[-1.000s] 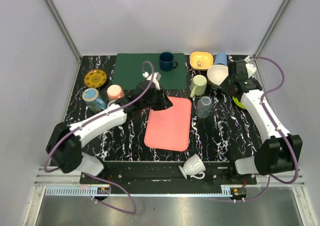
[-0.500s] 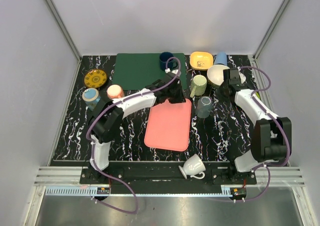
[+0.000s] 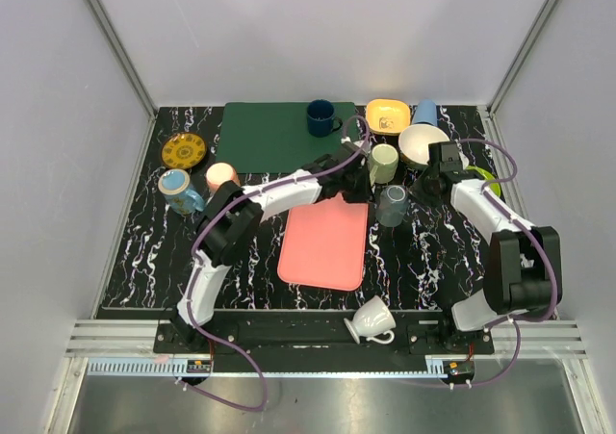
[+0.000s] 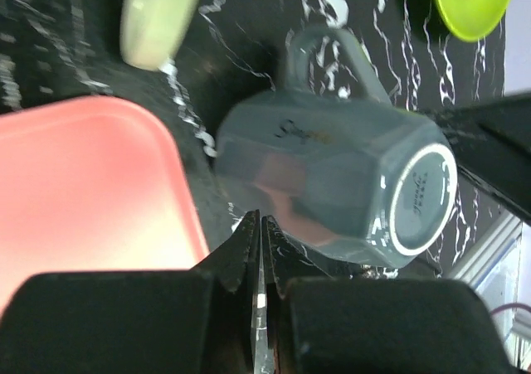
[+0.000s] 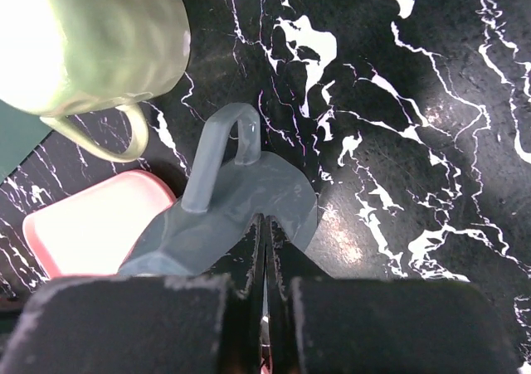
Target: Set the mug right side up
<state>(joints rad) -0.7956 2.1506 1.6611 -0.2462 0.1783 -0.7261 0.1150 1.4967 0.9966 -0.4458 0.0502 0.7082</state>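
Observation:
The grey faceted mug (image 3: 392, 204) stands upside down on the black marble table, just right of the pink tray (image 3: 327, 239). In the left wrist view the grey mug (image 4: 332, 191) shows its white-ringed base and its handle. My left gripper (image 3: 363, 188) is shut and empty at the mug's left side; its fingertips (image 4: 259, 222) are close under the mug's wall. My right gripper (image 3: 424, 182) is shut and empty at the mug's right side. In the right wrist view the right gripper (image 5: 265, 222) lies against the grey mug (image 5: 232, 208), near the handle.
A pale green mug (image 3: 382, 163) stands just behind the grey one. A white bowl (image 3: 421, 143), yellow bowl (image 3: 387, 116), blue cup (image 3: 424, 113) and lime plate (image 3: 486, 179) crowd the back right. A navy mug (image 3: 320, 117) stands on the green mat. A white mug (image 3: 371, 320) lies at the front edge.
My left arm has swung right from the pink tray's back-left corner to the grey mug. My right gripper has come forward and left from the white bowl toward the mug.

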